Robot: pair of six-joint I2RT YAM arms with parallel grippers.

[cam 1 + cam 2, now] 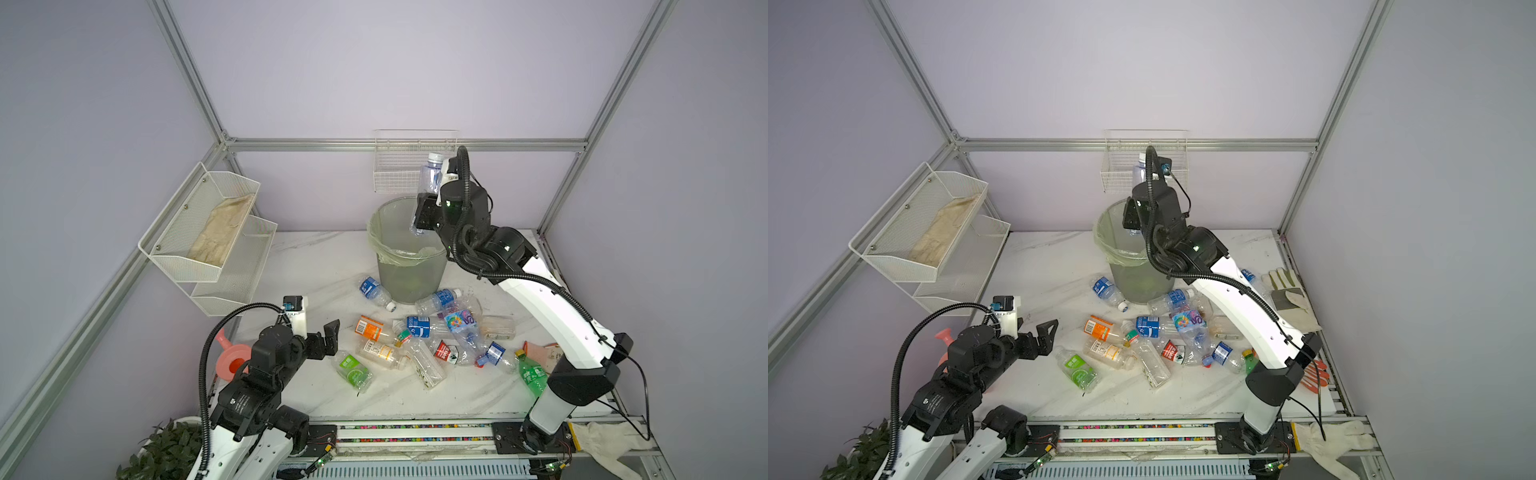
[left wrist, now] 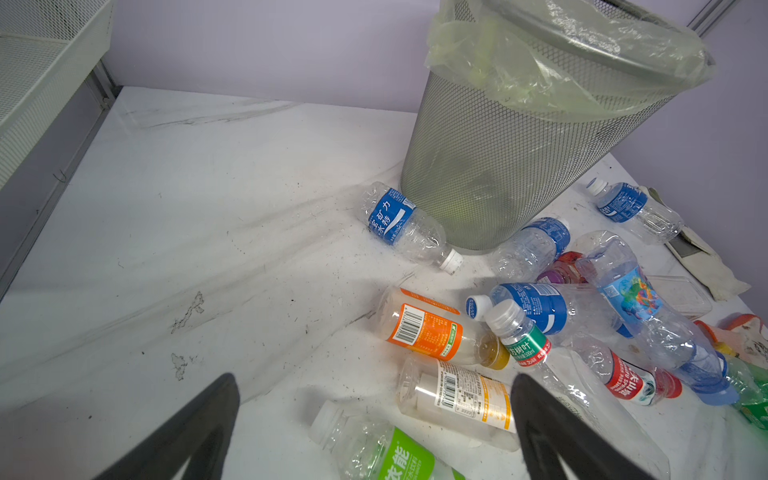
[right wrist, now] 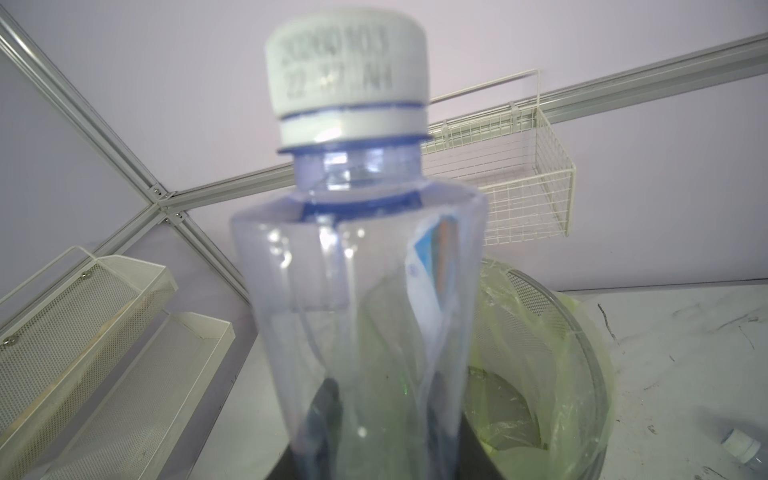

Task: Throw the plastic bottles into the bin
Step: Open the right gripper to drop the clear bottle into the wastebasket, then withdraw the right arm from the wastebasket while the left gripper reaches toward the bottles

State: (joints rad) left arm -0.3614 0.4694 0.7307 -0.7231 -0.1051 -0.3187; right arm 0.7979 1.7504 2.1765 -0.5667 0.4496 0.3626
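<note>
Front edge: nearest us runs a rail [image 1: 415, 434] studded with coloured beads, with a potted plant [image 1: 166, 451] at its left end.
Rack: on the left wall we see a white two-tier mesh rack [image 1: 224, 266]; a pale cloth [image 1: 222, 232] lies in its upper tier.
Watering can: we find a pink watering can [image 1: 230, 360] at the left edge of the table [image 1: 316, 266], partly hidden by the left arm.
Left gripper: the left gripper [image 1: 327, 337] hangs low over the table, jaws spread wide with nothing between them. In its wrist view we see the fingers [image 2: 199, 419] apart above the nearest bottles.
Loose bottles: we see a heap of bottles [image 1: 432, 336] lying on their sides in front of the bin. It runs from a green-labelled bottle [image 1: 353, 369] just beside the left gripper to a green-tinted bottle [image 1: 532, 374] by the right arm. A blue-labelled bottle [image 1: 374, 290] lies at the bin's foot.
Bin: the grey mesh bin [image 1: 409, 276] stands upright at the back middle of the table, a pale green bag [image 1: 376, 239] folded over its rim.
Wall basket: we see a white wire basket [image 1: 395, 174] on the back wall behind the bin.
Right gripper: the right gripper [image 1: 423, 216] is raised at the bin's right rim, clamped on the lower body of a clear bottle [image 1: 431, 176].
Clear bottle: we see it cap up and slightly tilted, its base showing against the bin's mouth in a top view. The wrist view shows its white cap [image 3: 349, 70].
Right edge: a white glove [image 1: 1287, 291] lies on the table behind the right arm.
</note>
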